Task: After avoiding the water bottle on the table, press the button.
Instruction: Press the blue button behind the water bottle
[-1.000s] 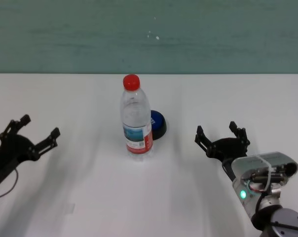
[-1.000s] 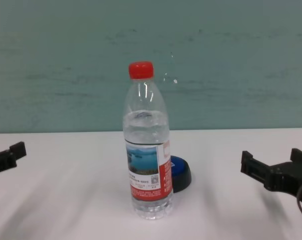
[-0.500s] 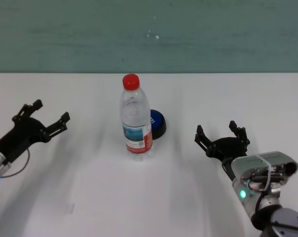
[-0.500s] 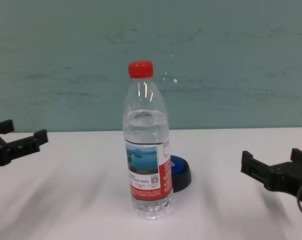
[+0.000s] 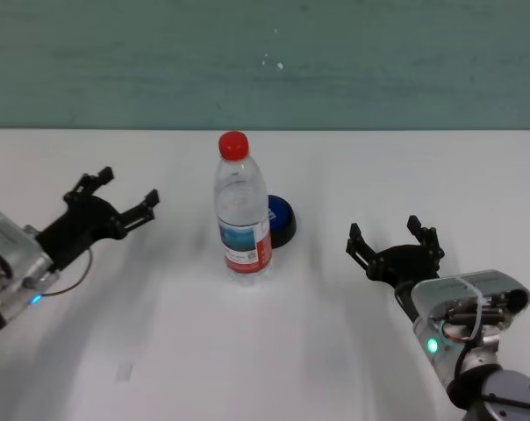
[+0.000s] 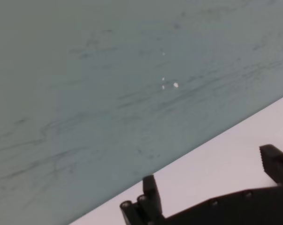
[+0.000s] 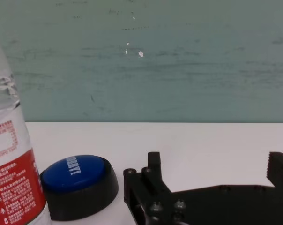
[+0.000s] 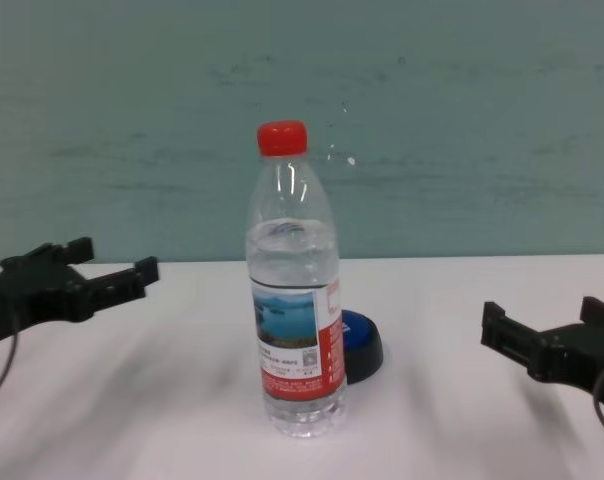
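Observation:
The water bottle (image 5: 243, 215) stands upright mid-table, clear with a red cap and a blue and red label; it also shows in the chest view (image 8: 294, 320). The blue-topped button (image 5: 282, 219) sits just behind it to the right, partly hidden by it, and is plain in the right wrist view (image 7: 76, 174). My left gripper (image 5: 126, 189) is open and empty, hanging above the table (image 5: 247, 351) left of the bottle, a hand's width away. My right gripper (image 5: 393, 237) rests open and empty to the right of the button.
A teal wall (image 5: 265, 61) rises behind the table's far edge. The white tabletop stretches bare around the bottle and between both arms. A faint mark (image 5: 125, 371) lies on the near left of the table.
My left arm has swung forward and to the right, closing in on the bottle's left side, fingers still open. The right arm, bottle and button have not moved.

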Tool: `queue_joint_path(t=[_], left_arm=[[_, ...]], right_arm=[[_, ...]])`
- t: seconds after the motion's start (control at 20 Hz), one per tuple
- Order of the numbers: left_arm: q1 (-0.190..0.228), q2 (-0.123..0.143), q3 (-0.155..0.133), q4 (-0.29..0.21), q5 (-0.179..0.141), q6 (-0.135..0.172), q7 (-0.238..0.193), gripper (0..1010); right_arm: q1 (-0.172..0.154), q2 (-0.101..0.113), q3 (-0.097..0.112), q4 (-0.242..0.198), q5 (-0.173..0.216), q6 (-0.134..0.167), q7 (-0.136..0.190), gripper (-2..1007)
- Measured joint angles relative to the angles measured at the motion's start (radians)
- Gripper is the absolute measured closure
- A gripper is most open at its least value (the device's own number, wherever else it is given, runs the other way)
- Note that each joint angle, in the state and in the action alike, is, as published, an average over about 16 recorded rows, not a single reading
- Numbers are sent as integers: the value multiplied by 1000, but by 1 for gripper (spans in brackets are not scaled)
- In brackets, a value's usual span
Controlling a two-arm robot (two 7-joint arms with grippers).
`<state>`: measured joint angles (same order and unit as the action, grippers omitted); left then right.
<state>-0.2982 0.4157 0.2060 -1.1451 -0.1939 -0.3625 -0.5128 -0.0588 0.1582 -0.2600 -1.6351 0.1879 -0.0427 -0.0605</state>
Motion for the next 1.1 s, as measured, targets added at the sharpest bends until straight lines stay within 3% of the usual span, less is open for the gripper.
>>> queue_joint_path(t=[0.5, 1.1], left_arm=[[-83, -57, 66, 78, 53, -9, 26, 10], [-118, -91, 112, 124, 81, -13, 28, 10]], right_arm=[[0, 0, 0, 0, 0, 0, 0, 1], [0, 0, 0, 0, 0, 0, 0, 1]])
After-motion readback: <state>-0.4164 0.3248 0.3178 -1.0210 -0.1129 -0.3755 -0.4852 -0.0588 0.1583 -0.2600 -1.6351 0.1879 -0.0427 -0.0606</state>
